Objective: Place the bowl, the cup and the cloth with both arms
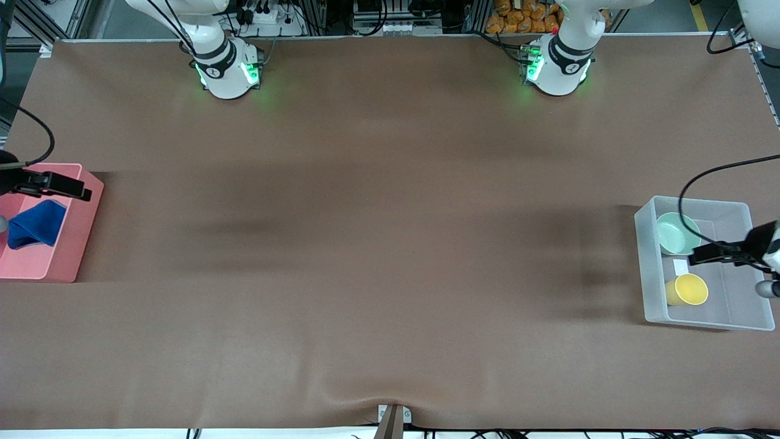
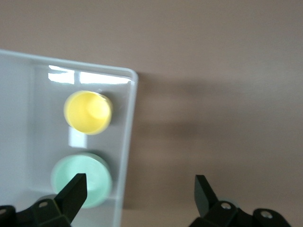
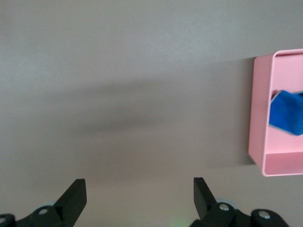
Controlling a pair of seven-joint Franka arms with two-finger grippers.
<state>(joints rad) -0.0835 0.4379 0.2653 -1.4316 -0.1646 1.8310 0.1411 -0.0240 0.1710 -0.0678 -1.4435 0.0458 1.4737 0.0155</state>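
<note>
Two white arms rise from green-lit bases at twelve o'clock of the front view, over a brown counter. At three o'clock, a clear bin holds the mint bowl and, nearer the camera, the yellow cup. The left end effector hangs above that bin. At nine o'clock, a pink tray holds the blue cloth, with the right end effector over the tray.

The left wrist view shows fingers spread wide and empty above bowl and cup.

The right wrist view shows fingers spread apart, empty, over bare counter beside the tray.
</note>
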